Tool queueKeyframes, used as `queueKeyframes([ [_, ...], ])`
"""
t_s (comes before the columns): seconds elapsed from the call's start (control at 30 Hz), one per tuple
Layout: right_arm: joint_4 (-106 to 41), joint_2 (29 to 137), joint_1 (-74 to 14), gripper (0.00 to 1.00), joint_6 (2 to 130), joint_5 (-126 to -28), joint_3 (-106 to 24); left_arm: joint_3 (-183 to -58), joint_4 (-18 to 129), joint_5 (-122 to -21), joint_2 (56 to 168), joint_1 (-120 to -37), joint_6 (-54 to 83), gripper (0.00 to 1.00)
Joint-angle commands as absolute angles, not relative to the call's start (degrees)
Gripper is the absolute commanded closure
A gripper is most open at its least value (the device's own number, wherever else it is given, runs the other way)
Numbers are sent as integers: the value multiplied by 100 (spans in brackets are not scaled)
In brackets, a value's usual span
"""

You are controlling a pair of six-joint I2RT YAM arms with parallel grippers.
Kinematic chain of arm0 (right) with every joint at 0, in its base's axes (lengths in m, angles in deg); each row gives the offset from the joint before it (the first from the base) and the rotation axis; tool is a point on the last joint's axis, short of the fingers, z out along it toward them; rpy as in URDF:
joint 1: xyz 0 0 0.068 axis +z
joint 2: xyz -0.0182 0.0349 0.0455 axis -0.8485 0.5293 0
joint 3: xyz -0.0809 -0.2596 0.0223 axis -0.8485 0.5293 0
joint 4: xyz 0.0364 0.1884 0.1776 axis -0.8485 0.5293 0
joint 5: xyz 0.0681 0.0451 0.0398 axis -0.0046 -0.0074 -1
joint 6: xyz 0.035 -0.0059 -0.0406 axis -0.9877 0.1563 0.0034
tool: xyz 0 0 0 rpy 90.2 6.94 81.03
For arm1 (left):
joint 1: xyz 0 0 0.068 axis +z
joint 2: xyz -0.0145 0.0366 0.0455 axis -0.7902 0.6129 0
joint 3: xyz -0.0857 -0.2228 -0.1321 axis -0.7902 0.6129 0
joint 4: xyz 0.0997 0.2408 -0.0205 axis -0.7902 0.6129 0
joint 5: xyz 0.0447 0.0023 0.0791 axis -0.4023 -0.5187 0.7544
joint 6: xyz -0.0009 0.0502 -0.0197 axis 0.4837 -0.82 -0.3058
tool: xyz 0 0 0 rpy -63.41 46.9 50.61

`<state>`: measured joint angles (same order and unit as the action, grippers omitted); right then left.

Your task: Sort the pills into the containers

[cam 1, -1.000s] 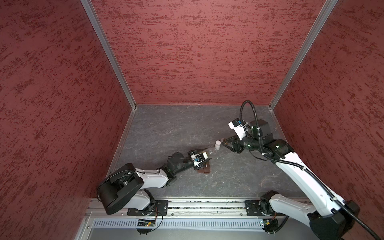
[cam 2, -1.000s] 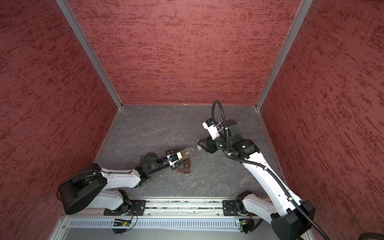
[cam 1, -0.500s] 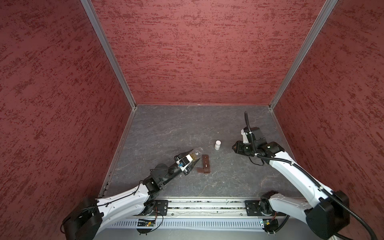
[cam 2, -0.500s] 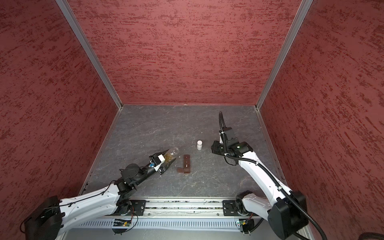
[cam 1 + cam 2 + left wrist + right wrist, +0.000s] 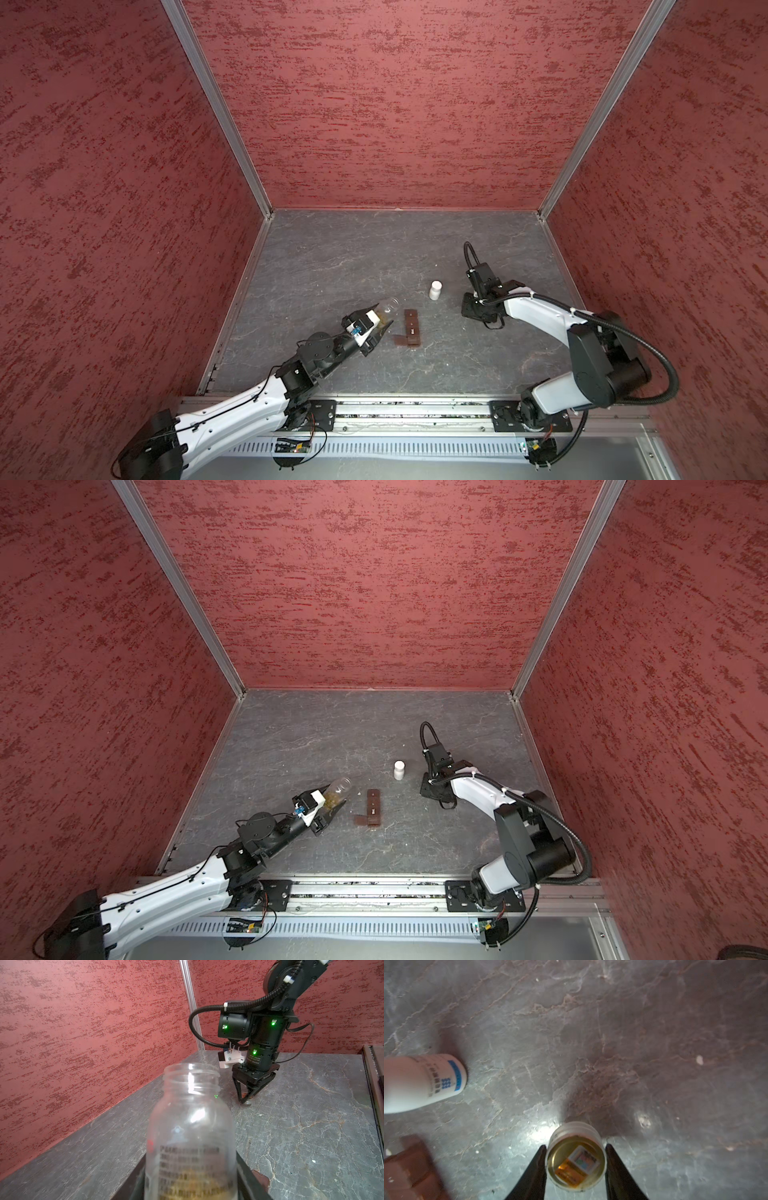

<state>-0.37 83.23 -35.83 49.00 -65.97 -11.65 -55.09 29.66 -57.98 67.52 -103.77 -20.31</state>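
My left gripper is shut on an uncapped clear bottle, tilted, just left of the containers. The pills are a yellowish heap in the bottle's base. The containers are cells in a narrow brown box lying flat on the table. My right gripper points down close to the table, right of the box, shut on a gold-coloured bottle cap held open side up.
A small white capped bottle stands between the box and my right gripper. A tiny whitish bit lies on the grey table. Red walls enclose three sides; a metal rail runs along the front.
The two grippers, close together above the box a second ago, have parted. The left drew back left with the bottle; the right went right and down with the cap.
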Motion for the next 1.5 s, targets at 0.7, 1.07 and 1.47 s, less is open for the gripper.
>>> queueKeyframes([
  [0.7, 144, 8123, -3625, 28, 5139, -6162, -2074, -6298, 4390, -4938, 7058, -11035, -2279, 100],
  [1.07, -928, 5684, -3607, 45, 4849, -8246, -900, -7161, 5806, -4813, 8041, -11068, -2265, 100],
  [1.47, -1859, 5079, -3537, 52, 4662, -9077, 97, -8142, 7133, -5567, 8826, -11017, -2555, 100],
])
